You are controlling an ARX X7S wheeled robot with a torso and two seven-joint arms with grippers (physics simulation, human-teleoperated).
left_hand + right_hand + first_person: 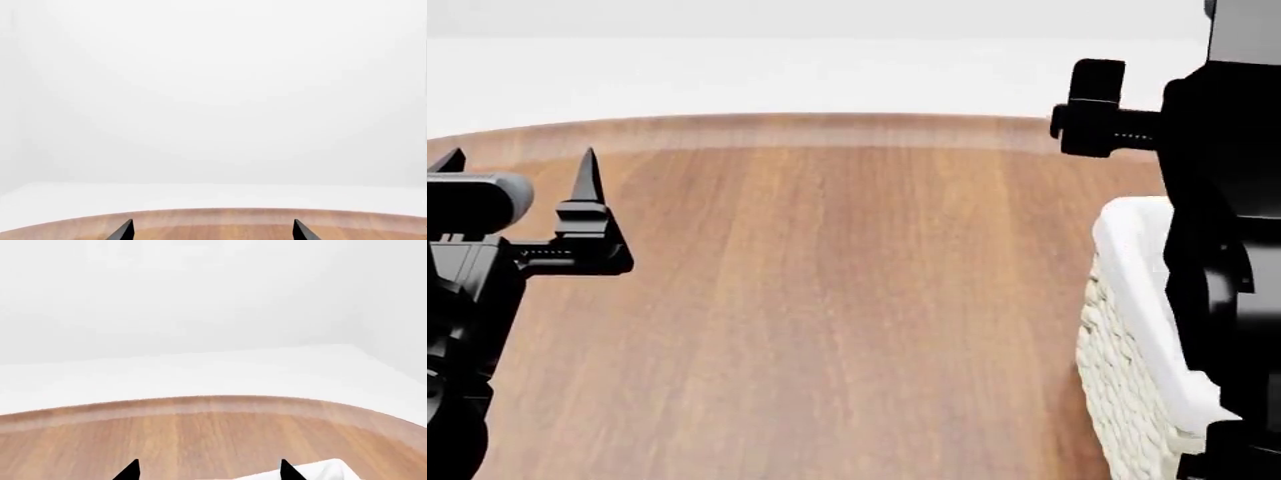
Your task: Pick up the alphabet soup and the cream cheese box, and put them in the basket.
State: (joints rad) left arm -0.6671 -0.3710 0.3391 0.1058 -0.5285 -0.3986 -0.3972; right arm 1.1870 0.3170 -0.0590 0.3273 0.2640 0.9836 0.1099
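Left gripper (518,165) at 9 o'clock, tips spread, empty. Right gripper (208,472) spread above basket (1128,330) at 3 o'clock. Between them bare wooden table (827,300).

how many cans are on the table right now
0. No can shows in any view. The head view has only the bare table, the basket at the right edge, and both arms. Cans may sit out of frame or behind the right arm.

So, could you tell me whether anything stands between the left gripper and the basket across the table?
Nothing visible does. Only bare wooden table lies between the left gripper and the basket at the right edge. Neither the soup nor the cream cheese box is in view.
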